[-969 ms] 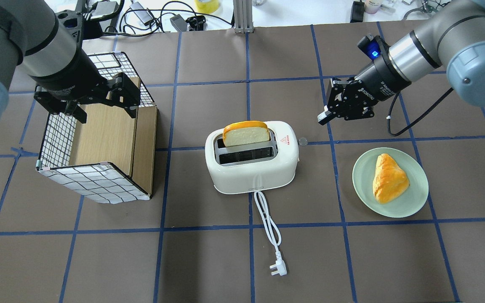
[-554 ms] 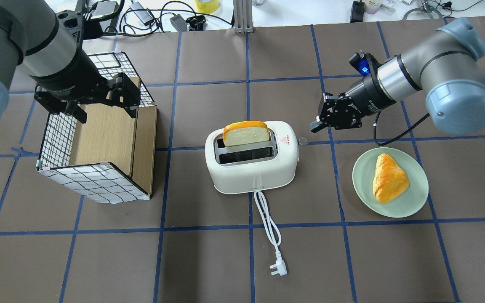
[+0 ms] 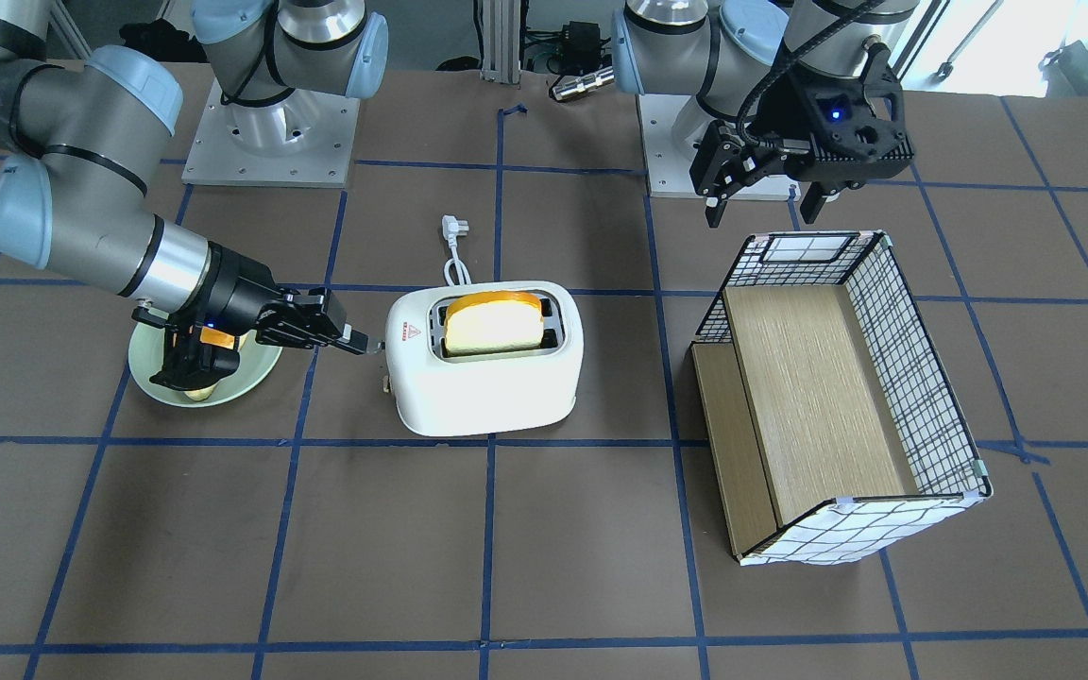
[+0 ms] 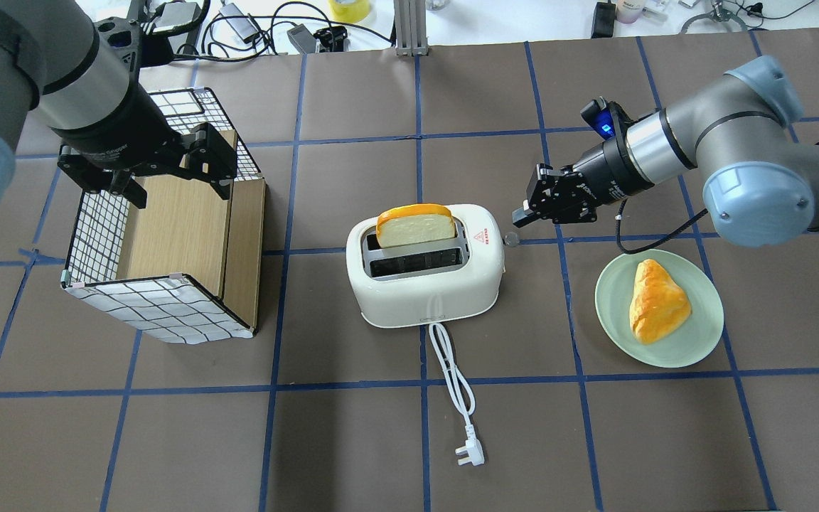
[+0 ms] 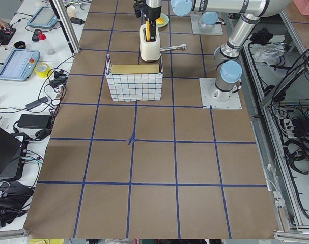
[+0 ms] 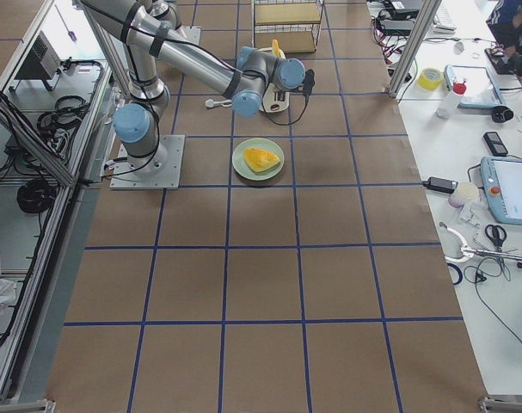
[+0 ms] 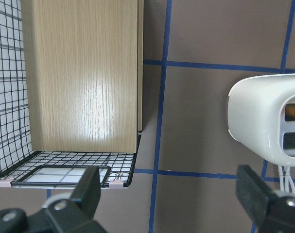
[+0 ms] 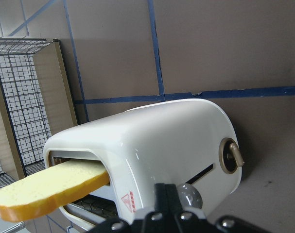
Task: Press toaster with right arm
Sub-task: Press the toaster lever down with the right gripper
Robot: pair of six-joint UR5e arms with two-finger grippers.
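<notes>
The glossy white toaster [image 4: 424,281] stands mid-table with a bread slice [image 4: 415,224] upright in its far slot; it also shows in the front view [image 3: 487,382]. Its round lever knob [image 4: 510,240] sticks out of the end that faces the right arm. My right gripper [image 4: 520,215] is shut and empty, tips just above and beside that knob. In the right wrist view the shut fingertips [image 8: 164,194] sit right over the knob [image 8: 190,196]; I cannot tell whether they touch. My left gripper [image 4: 176,186] hangs open and empty over the basket.
The checked wire basket [image 4: 168,309] with wooden floor stands at the left. A green plate [image 4: 697,341] with a pastry [image 4: 657,300] lies under the right forearm's near side. The toaster's white cord and plug [image 4: 470,453] trail toward the near edge.
My right gripper has moved mostly down and slightly left, from a little beyond the toaster's end to just by the lever knob. The left arm, toaster and bread have not moved.
</notes>
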